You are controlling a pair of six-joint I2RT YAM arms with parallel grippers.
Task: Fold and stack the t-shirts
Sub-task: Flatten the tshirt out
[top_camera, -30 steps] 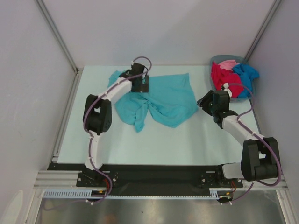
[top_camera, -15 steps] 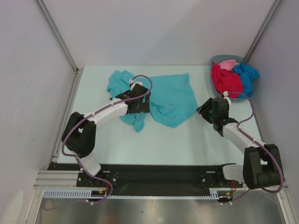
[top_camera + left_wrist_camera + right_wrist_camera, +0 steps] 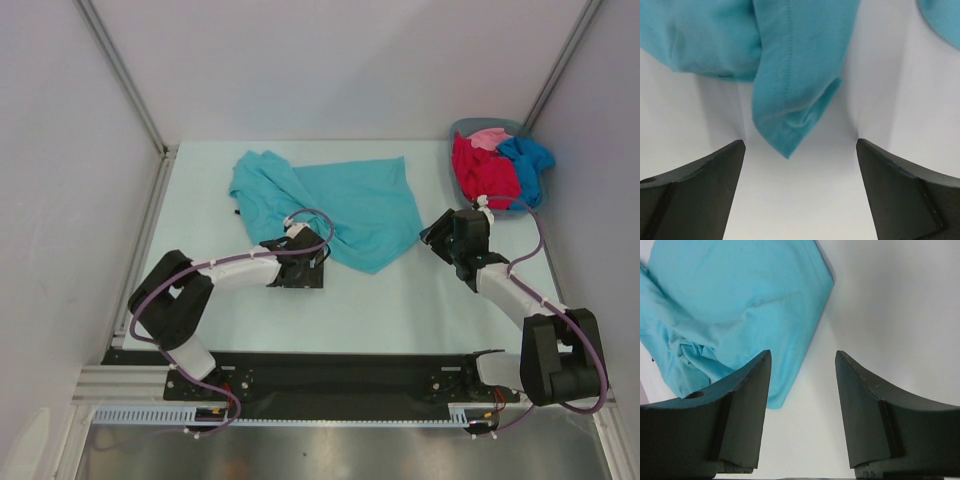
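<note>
Teal t-shirt (image 3: 360, 205) lies crumpled at the far middle of the table (image 3: 400, 300); it is light, soft and limp, best pinched at a hem corner. Left gripper (image 3: 800, 145) stands wide open and empty just before such a corner; right gripper (image 3: 802, 357) is also open and empty, beside the cloth. One second ago the left gripper was over the far part of the cloth

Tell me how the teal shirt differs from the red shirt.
The teal shirt lies spread out on the table, rumpled at one end; the red shirt is bunched up in the basket. The teal shirt lies alone, while the red shirt is packed beside a pink shirt and a blue shirt. Neither is folded yet.
</note>
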